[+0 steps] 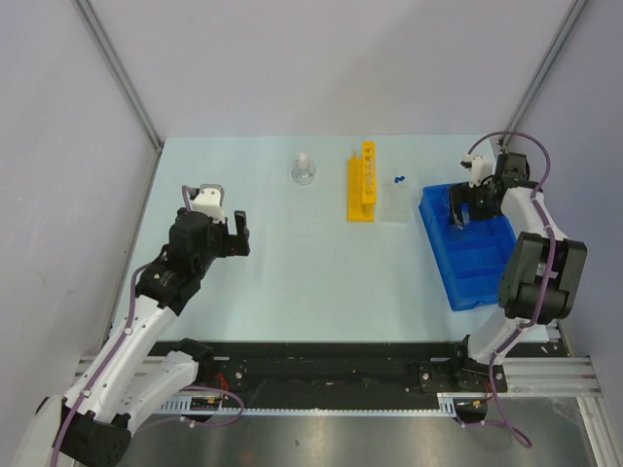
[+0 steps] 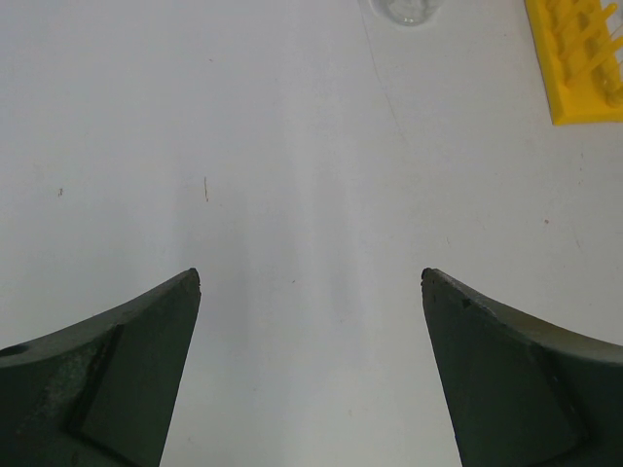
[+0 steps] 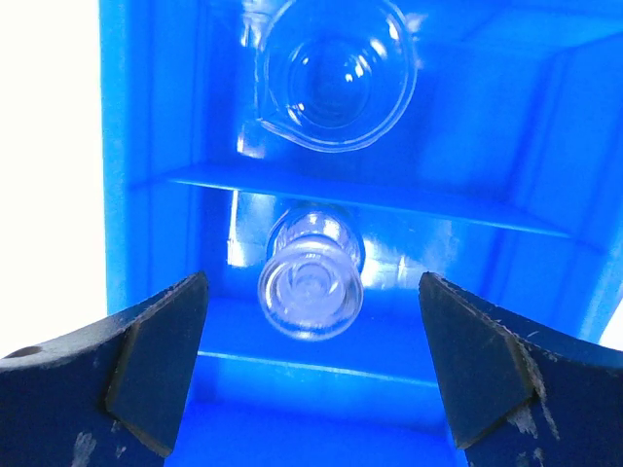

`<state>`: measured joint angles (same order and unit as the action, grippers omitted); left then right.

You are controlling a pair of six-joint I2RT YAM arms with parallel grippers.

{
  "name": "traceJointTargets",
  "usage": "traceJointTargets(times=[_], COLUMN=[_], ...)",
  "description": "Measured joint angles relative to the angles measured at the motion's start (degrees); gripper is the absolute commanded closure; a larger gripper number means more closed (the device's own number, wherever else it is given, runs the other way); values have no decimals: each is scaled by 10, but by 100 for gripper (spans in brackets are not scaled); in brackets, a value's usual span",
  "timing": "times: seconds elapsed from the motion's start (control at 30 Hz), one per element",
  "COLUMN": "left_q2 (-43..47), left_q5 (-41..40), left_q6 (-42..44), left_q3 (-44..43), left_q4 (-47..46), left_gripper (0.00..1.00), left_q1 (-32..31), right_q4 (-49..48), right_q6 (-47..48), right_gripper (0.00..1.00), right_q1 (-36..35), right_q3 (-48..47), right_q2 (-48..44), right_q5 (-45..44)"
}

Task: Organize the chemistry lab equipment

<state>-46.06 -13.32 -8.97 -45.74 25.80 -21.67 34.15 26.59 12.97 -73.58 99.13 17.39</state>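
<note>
Blue bin (image 1: 477, 270) sits on my right, with a beaker (image 3: 331, 78) in one compartment and a small clear bottle (image 3: 310, 292) in the next. My right gripper (image 3: 311, 278) hangs released around that bottle, and my left gripper (image 2: 311, 277) is spread wide above the table (image 2: 292, 146).

The pale blue tabletop (image 1: 292, 282) is evenly lit. Plain grey wall panels (image 1: 321, 58) enclose it on three sides, with a metal strut (image 1: 122, 78) at each rear corner. An aluminium rail (image 1: 545, 375) runs along the near edge.
</note>
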Motion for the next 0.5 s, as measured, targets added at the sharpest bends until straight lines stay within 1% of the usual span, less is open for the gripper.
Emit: traceJointTargets(times=[0.03, 0.37, 0.5], left_q2=[0, 0, 0], left_q5=[0, 1, 4], left_q6=[0, 0, 0], left_q3=[0, 0, 0], left_q4=[0, 0, 0], left_gripper=[0, 0, 0], left_q1=[0, 0, 0], right_q4=[0, 18, 26], right_q6=[2, 31, 35], right_gripper=[0, 0, 0], right_q1=[0, 0, -1], right_q3=[0, 0, 0], right_q2=[-14, -141, -190], right_q5=[0, -6, 12])
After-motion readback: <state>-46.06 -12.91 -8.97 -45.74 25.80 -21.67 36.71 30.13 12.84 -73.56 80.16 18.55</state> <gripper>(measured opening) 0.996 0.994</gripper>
